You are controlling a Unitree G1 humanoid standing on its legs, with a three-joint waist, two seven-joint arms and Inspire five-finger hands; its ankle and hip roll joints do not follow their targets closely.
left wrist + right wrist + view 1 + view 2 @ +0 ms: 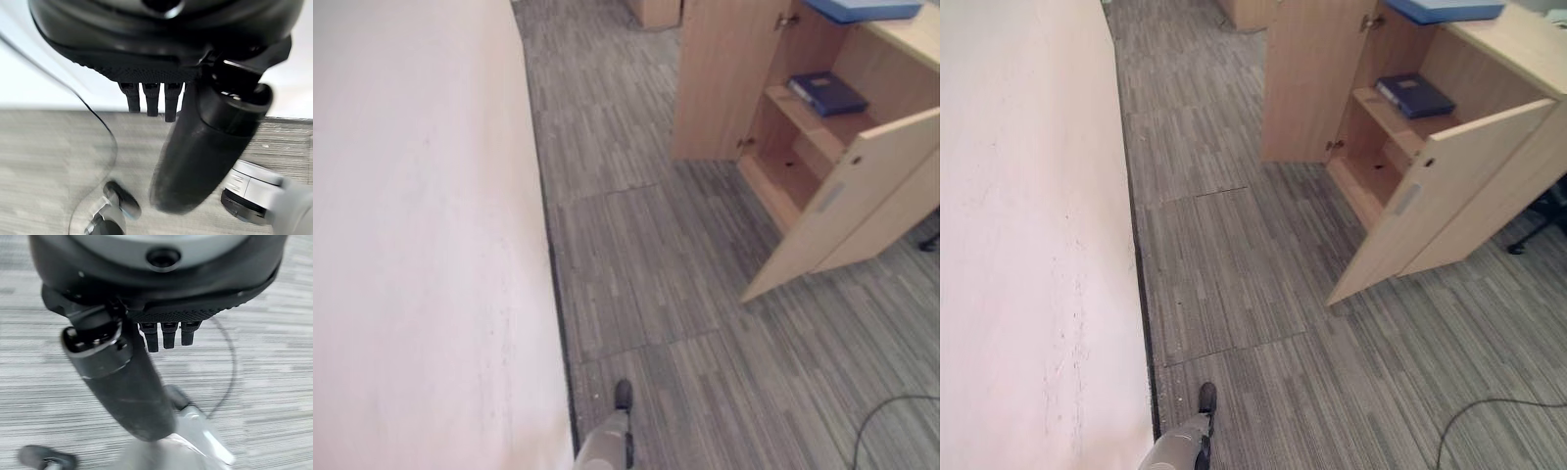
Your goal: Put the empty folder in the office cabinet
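The wooden office cabinet (891, 98) stands at the right with both doors swung open, the nearer door (842, 206) jutting out over the carpet. A dark blue folder (827, 93) lies flat on its upper shelf, and the lower compartment (793, 176) looks bare. A light blue folder (862, 10) rests on the cabinet's top. My left hand (623, 395) hangs low beside the wall, far from the cabinet. In the left wrist view my left hand (161, 44) has straight fingers (151, 100) and holds nothing. My right hand (161, 284) hangs over the carpet, also straight-fingered with nothing in it.
A white wall (411, 245) runs along the whole left side. Grey striped carpet (656, 255) stretches between the wall and the cabinet. Another wooden unit (654, 12) stands at the far back. A black chair base (1538, 220) pokes out behind the nearer door.
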